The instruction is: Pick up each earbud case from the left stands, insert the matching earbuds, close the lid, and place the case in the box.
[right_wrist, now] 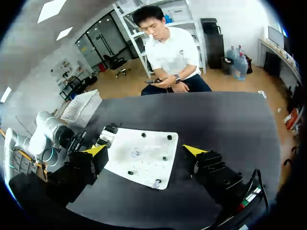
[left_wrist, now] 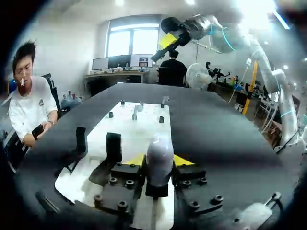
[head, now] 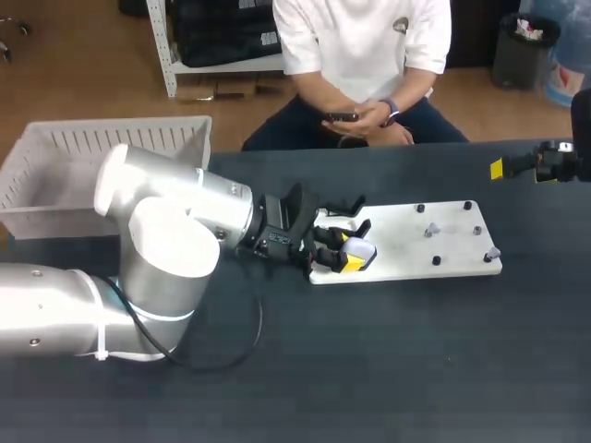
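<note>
left pincer (head: 348, 250): we see it clamped on case (left_wrist: 159, 155)
case: inside left pincer, over board (head: 406, 242) edge
right pincer (right_wrist: 144, 151): spread wide, board ahead, below

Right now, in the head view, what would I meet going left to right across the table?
White basket → left arm → left gripper → white board → right gripper.
</note>
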Controlling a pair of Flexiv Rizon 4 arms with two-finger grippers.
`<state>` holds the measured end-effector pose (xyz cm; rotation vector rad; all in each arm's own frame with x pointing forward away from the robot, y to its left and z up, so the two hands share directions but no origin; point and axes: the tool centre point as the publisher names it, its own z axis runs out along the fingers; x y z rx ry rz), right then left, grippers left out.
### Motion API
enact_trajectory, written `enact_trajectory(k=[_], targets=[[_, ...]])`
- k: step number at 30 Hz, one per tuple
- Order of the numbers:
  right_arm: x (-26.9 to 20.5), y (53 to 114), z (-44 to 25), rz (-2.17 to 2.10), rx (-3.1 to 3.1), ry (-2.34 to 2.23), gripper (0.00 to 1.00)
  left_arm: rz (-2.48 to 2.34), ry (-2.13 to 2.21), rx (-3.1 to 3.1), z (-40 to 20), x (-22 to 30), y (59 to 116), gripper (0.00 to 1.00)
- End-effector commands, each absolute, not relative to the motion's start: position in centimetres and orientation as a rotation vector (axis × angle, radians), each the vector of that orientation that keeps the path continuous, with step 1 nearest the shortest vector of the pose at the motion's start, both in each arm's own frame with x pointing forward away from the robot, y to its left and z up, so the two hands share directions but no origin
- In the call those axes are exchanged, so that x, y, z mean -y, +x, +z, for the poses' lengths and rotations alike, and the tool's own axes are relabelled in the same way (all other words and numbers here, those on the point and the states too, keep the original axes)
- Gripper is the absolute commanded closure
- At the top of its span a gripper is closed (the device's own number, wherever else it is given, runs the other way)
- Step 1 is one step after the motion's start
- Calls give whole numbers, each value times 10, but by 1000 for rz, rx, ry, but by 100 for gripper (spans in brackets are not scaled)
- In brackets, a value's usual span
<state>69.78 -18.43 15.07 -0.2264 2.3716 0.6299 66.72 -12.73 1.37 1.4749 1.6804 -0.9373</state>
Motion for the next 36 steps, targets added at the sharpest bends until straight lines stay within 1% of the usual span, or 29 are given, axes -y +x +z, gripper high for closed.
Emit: enact_trajectory(k=[1,5,10,11,14,15,16,23,36], targets=[[185,699,150,631,-2372,-228,0,-942,1477,-1675,12,127,670,73],[185,699,150,631,-2372,-228,0,-944,1476,-1676,11,127,671,73],[185,699,150,631,-2372,-228,0,-947,1477,-1676,11,127,671,78],[185,699,150,631,-2372,-228,0,-948,1477,-1676,11,127,671,78],[185,699,150,631,-2372,-228,0,-953,1478,-1673,10,127,671,80],[185,699,150,631,-2372,-228,0,-952,1480,-1671,10,127,670,93],[185,699,150,631,-2372,-228,0,-952,1480,-1670,10,127,670,100],[185,699,150,631,-2372,-228,0,-954,1473,-1669,12,124,670,100],[185,699,150,631,-2372,-228,0,-986,1434,-1624,47,116,668,100]])
